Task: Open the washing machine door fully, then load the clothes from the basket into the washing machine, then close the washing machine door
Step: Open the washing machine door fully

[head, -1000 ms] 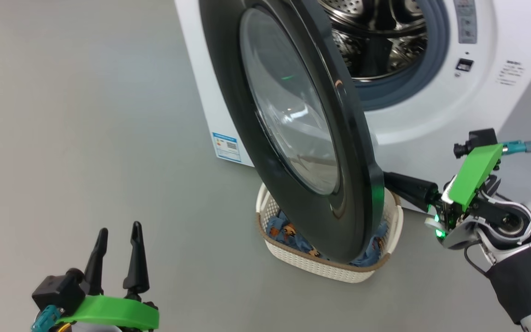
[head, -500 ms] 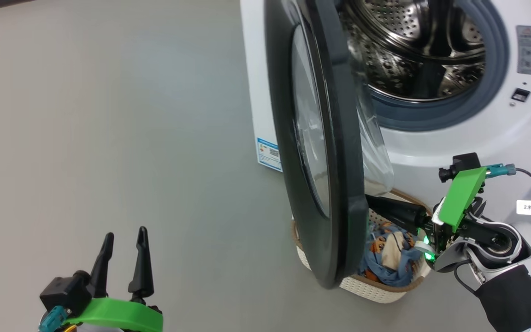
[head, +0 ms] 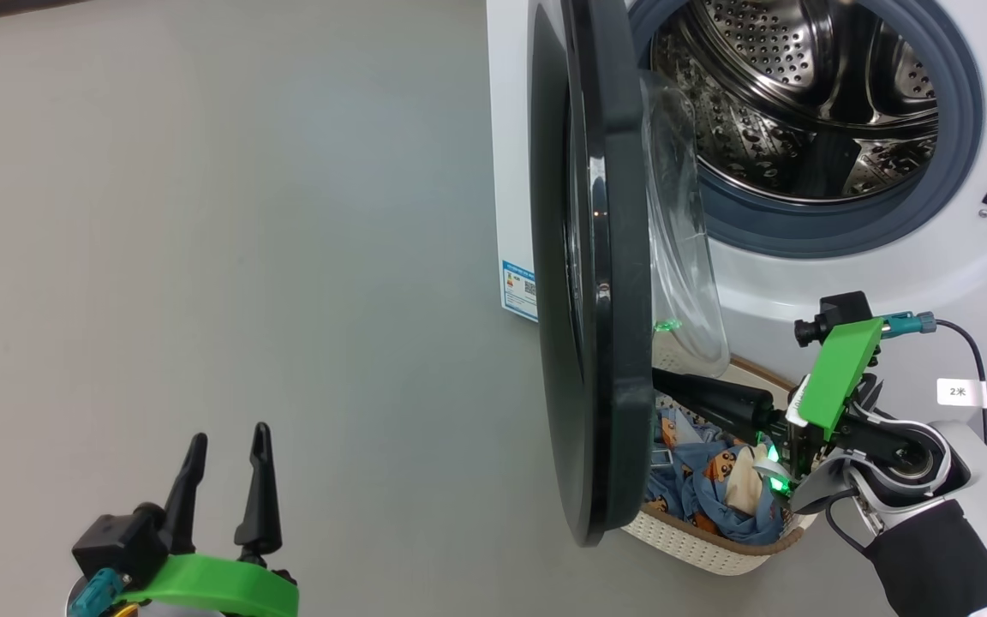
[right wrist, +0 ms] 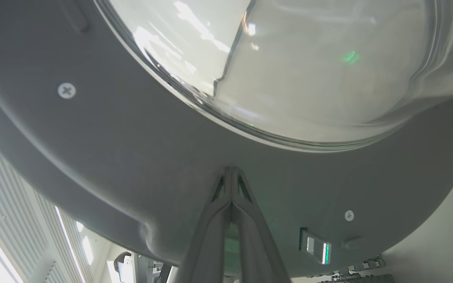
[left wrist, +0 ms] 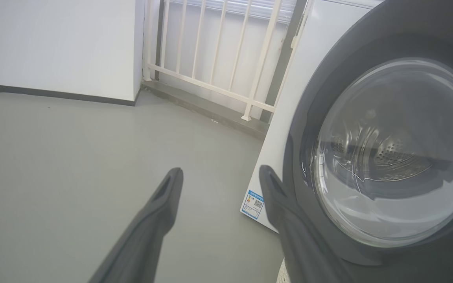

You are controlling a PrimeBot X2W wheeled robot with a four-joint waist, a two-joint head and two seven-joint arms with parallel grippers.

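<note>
Two hands: right hand (right wrist: 231, 171) closed empty against door (right wrist: 124, 157) (inner face), left hand (head: 228, 431) agape.

Washing machine door (head: 583, 343): edge-on to the camera, swung out, glass bowl bulging towards the drum (head: 802, 86).
Washing machine (head: 802, 287): white, opening uncovered, blue label sticker (head: 519, 291) at its lower front corner.
Basket (head: 699, 548): on the floor (head: 202, 257), partly behind the door, holding the clothes (head: 699, 484).
Right gripper (head: 663, 383): fingers pressed together, tips at the door's inner face, above the basket.
Left gripper (head: 230, 437): fingers spread, well apart from the door.
</note>
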